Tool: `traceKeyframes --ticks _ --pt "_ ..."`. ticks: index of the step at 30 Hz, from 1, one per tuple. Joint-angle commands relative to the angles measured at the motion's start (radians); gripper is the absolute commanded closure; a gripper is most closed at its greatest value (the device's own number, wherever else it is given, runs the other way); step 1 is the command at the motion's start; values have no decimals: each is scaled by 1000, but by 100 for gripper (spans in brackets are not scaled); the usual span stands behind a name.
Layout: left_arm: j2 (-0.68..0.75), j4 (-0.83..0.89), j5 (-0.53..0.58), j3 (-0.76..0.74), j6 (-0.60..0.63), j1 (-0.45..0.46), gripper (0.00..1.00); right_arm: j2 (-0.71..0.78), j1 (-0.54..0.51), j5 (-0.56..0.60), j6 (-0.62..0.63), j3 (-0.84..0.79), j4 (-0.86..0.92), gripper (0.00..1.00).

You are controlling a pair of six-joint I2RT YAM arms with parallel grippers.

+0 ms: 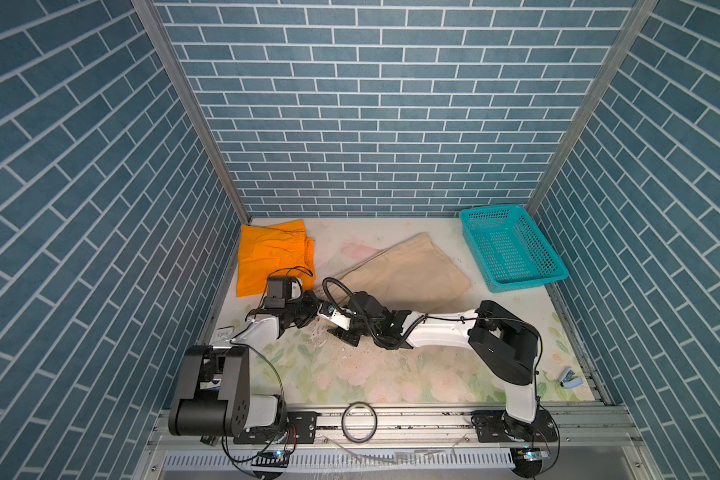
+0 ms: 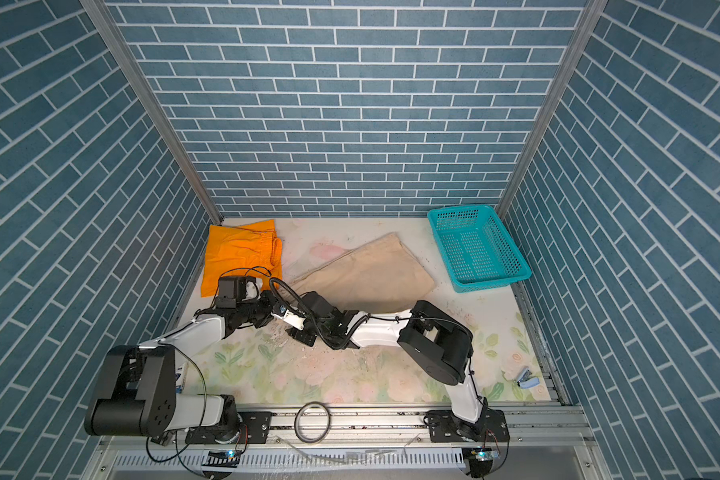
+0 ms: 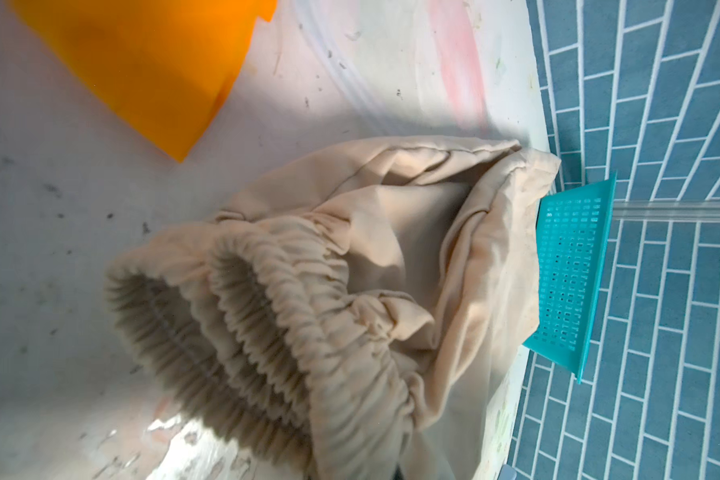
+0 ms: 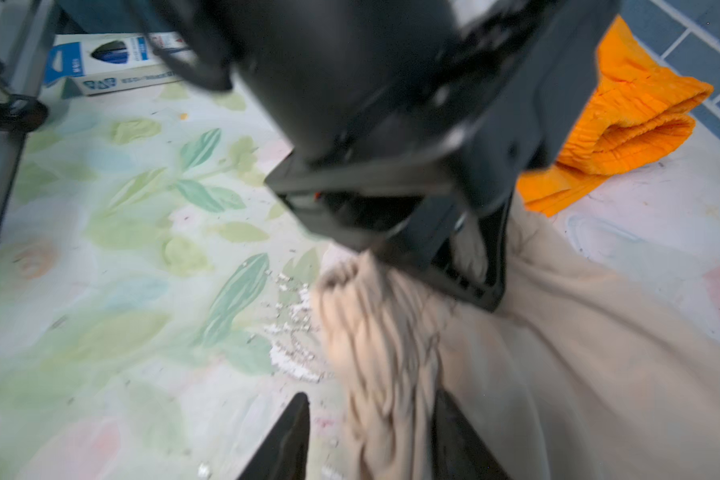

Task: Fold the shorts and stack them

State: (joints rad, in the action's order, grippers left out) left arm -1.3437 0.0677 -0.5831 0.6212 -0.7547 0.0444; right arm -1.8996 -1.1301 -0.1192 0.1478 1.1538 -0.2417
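The beige shorts lie across the middle of the table, bunched towards the two grippers. Their elastic waistband is gathered at the near end. My left gripper is shut on that waistband; in the left wrist view the cloth hides its jaws. My right gripper faces it closely. It is open, with a fold of beige cloth between its fingers. The orange shorts lie folded at the back left, apart from both grippers.
A teal perforated basket stands at the back right, beyond the beige cloth. A blue-and-white box lies at the left edge. A small blue object rests at the front right. White flakes litter the floral mat.
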Motion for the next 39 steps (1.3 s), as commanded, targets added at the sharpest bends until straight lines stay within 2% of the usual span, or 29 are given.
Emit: traceKeyframes --ticks 1,5,9,11,14,18,21,25,30,34,39 --pt "66 267 40 113 151 9 100 207 79 -66 -139 -81 76 49" --pt "84 467 77 231 253 9 100 338 195 -74 -168 -105 277 64" --pt "59 594 95 347 337 9 100 313 313 -140 -171 -79 412 89" --pt "30 655 100 412 377 9 100 261 328 -168 -157 -49 433 100" --pt "-28 744 110 522 438 9 100 162 328 -226 -140 8 469 100" --pt "-98 821 109 645 489 9 100 60 322 -328 -154 12 419 100" --pt "-148 862 123 712 513 9 100 -8 279 -412 -175 33 378 100" --pt "-195 897 142 781 530 11 100 -82 222 -440 -206 80 371 100" --pt "-256 980 211 867 569 31 100 -26 292 -398 -238 82 364 100" --pt "-285 997 216 896 581 41 100 20 354 -352 -211 117 391 100" --pt "-291 986 210 933 577 45 100 -59 386 -338 -183 238 394 100"
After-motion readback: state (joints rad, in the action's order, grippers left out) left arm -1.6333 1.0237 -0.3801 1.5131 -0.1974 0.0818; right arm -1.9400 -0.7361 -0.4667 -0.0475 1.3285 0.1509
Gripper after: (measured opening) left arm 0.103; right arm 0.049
